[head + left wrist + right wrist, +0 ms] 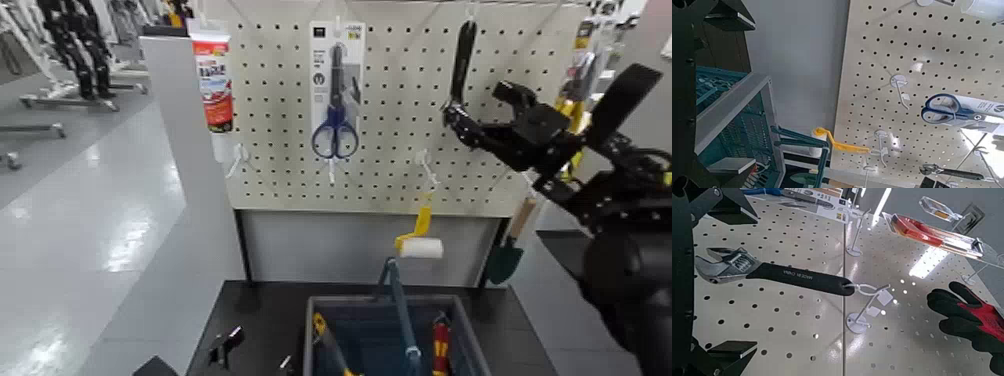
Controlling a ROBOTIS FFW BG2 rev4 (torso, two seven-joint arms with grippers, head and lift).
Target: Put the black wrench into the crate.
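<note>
The black wrench (462, 60) hangs from a hook near the pegboard's top right, with its jaw end down. In the right wrist view the wrench (789, 272) lies across the board, handle end on a white hook. My right gripper (485, 108) is raised to the wrench's lower end and is open. Its fingers (727, 204) stand on either side of the wrench head without holding it. The blue-grey crate (320, 310) sits on the dark table below the board. My left gripper (719, 90) waits low beside the crate (738, 110), open.
The pegboard also holds blue-handled scissors on a card (335, 100), a red and white tube (213, 80), a yellow-handled paint roller (420, 240) and a green trowel (505, 260). Several tools lie in the crate, one red-handled (440, 355). A red and black glove (973, 321) hangs nearby.
</note>
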